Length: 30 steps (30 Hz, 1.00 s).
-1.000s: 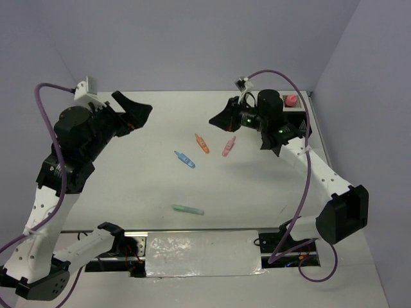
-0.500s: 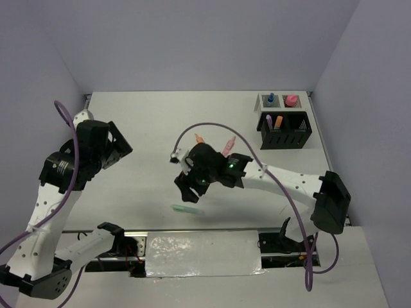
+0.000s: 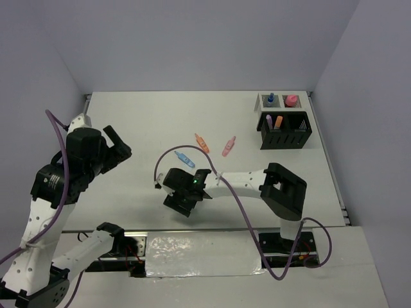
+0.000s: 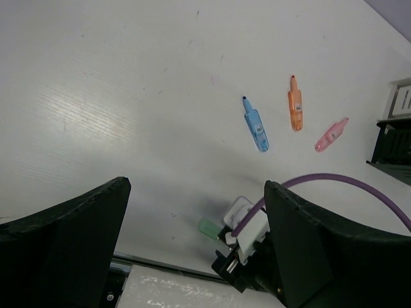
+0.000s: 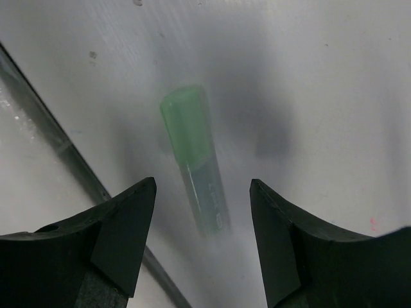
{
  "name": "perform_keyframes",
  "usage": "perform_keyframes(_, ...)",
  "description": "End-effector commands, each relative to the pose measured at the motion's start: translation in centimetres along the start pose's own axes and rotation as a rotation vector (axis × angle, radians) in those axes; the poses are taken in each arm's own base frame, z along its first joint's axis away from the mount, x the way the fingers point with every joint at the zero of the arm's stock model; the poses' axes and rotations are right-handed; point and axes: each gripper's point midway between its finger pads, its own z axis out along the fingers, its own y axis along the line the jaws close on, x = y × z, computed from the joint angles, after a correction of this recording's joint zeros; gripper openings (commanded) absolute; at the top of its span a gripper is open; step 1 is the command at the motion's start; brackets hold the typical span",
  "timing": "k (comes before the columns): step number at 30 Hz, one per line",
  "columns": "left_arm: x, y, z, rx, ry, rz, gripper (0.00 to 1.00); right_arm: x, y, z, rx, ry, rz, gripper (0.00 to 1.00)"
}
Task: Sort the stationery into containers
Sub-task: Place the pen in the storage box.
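The right hand (image 5: 202,192) is spread above the stubby green plastic marker (image 5: 192,154) on the white counter (image 5: 321,64); centred lowering before closing is advised.

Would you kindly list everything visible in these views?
Table: 1, white.
Organiser: 1, black, far right.
Tray: 1, white, behind organiser.
Orange marker: 2, mid-table, another in organiser.
Pink marker: 1, mid-table.
Blue marker: 1, mid-table.
Green marker: 1, near edge.
Purple marker: 1, in organiser.
Bottle: 1, blue-capped, in tray.
Pink item: 1, in tray.
Left gripper: 1, black, open, raised left.
Right gripper: 1, black, open, straddling green marker.
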Motion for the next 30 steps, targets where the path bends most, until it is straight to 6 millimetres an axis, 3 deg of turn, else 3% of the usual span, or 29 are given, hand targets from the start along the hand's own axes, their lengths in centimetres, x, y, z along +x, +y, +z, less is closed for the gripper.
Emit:
perform_keyframes(1,-0.2,-1.0,-0.3,0.069,-0.006,0.016,0.99,-2.5,-0.4,1.0,0.020,-0.068,-0.039,0.68)
perform_keyframes(7,0.2,-0.9,-0.4,0.079,0.003,0.026,0.99,-3.6,1.5,1.6,-0.076,-0.086,-0.033,0.68)
perform_keyframes(13,0.1,-1.4,-0.5,0.103,0.006,0.036,0.99,-2.4,0.8,4.4,-0.046,-0.040,-0.031,0.64)
perform_keyframes(16,-0.1,-1.7,-0.7,0.113,0.005,0.046,0.99,-1.7,0.1,5.4,-0.009,-0.021,-0.031,0.50)
perform_keyframes(18,-0.2,-1.8,-0.7,0.118,0.004,0.058,0.99,-1.2,-0.3,5.8,0.012,-0.011,-0.026,0.48)
perform_keyframes(20,-0.3,-1.8,-0.9,0.122,0.001,0.067,0.99,-0.8,-1.1,5.8,0.059,-0.008,-0.021,0.35)
perform_keyframes(23,-0.4,-2.0,-0.9,0.127,-0.001,0.075,0.99,-1.0,-2.0,4.9,0.102,-0.027,-0.017,0.17)
perform_keyframes(26,-0.4,-2.1,-0.7,0.135,-0.001,0.080,0.99,-2.3,-2.8,2.8,0.083,-0.097,0.076,0.09)
perform_keyframes(28,-0.3,-2.5,-0.6,0.150,0.004,0.089,0.99,-3.6,-3.6,0.8,0.066,-0.163,0.126,0.00)
perform_keyframes(30,-0.2,-2.9,-0.5,0.173,0.012,0.095,0.99,-5.1,-5.7,-2.0,0.047,-0.245,0.219,0.00)
